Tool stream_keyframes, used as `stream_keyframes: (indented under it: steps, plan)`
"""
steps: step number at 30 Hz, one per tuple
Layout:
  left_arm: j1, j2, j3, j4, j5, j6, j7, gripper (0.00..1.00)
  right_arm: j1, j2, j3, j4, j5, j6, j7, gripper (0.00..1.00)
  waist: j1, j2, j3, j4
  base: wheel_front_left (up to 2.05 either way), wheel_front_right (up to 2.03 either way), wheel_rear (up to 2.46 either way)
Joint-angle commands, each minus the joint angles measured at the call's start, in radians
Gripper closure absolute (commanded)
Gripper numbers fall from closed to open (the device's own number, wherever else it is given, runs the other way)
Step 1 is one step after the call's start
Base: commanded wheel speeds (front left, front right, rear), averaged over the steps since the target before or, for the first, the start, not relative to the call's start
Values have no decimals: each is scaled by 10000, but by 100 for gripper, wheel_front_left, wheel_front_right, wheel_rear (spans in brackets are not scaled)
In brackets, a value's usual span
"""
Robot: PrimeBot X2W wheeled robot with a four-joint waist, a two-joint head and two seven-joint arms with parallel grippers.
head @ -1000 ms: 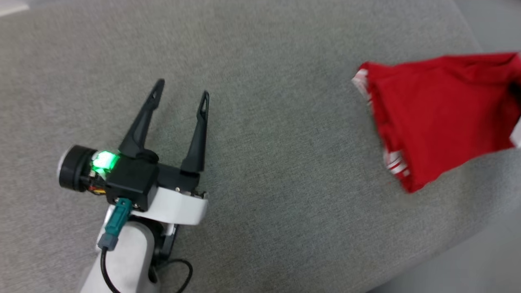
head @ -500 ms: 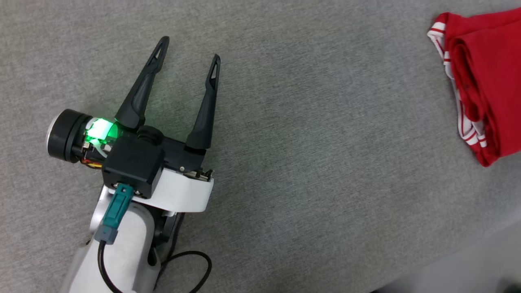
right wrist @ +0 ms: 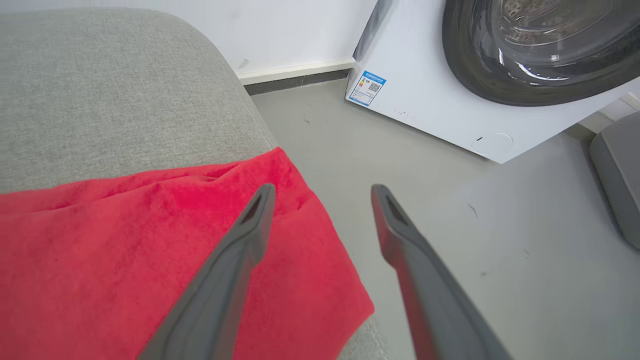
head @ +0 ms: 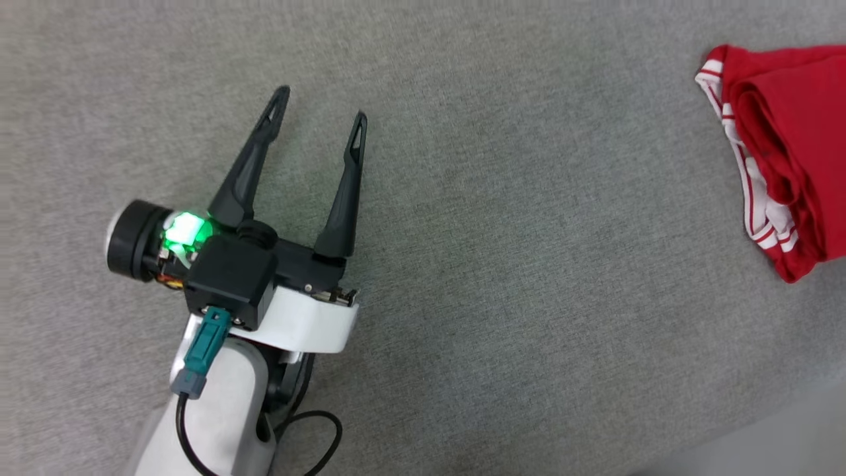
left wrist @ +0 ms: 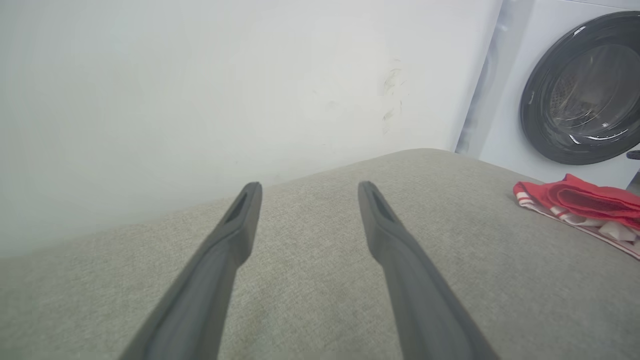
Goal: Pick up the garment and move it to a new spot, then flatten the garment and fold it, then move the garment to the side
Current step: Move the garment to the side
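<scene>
The red garment [head: 793,158] lies folded at the right edge of the grey cushioned surface [head: 496,231], its white red-striped sleeve edge turned toward the middle. From the left wrist view the garment [left wrist: 582,202] sits far off to the right. My left gripper [head: 320,106] hovers over bare cushion at the left, open and empty, well apart from the cloth. My right gripper [right wrist: 320,192] is open above the garment's [right wrist: 150,250] outer corner, which hangs at the cushion's edge; nothing sits between its fingers.
A white washing machine [right wrist: 450,100] with a dark round door [left wrist: 580,95] stands on the grey floor [right wrist: 475,225] beyond the cushion's right side. A white wall [left wrist: 200,90] runs behind the cushion. A grey object [right wrist: 617,175] sits at the floor's far right.
The head camera has swung, shifting the whole picture; the garment now sits at the right edge. The left gripper stays open and looks slightly further up and right.
</scene>
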Motion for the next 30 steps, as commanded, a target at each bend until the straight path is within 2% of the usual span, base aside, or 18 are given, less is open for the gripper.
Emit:
stream_keyframes:
  steps: [1,9,15,19,30]
  plan:
    - [213,-51,37,128,-101,87,-106,0,249,2,-10,15,-113,-11,-220,0,0,0,-447,177,0,0,0]
    - [1178,-386,285,883,-706,476,-623,0,1640,507,182,-880,-397,-11,-1421,0,0,0,-2041,571,0,0,0]
    - [2024,-459,566,1162,-1067,733,-799,0,3364,1121,71,-2514,-276,-9,-1702,0,0,0,-3017,1018,0,0,0]
    - [2396,-460,746,1329,-1325,777,-876,0,4629,1603,-61,-3920,-251,-9,-1529,0,0,0,-3504,1390,0,0,0]
    - [3285,-447,1234,2064,-1783,835,-1014,0,7687,3179,139,-8195,-419,-9,-207,0,0,0,-4662,2542,0,0,0]
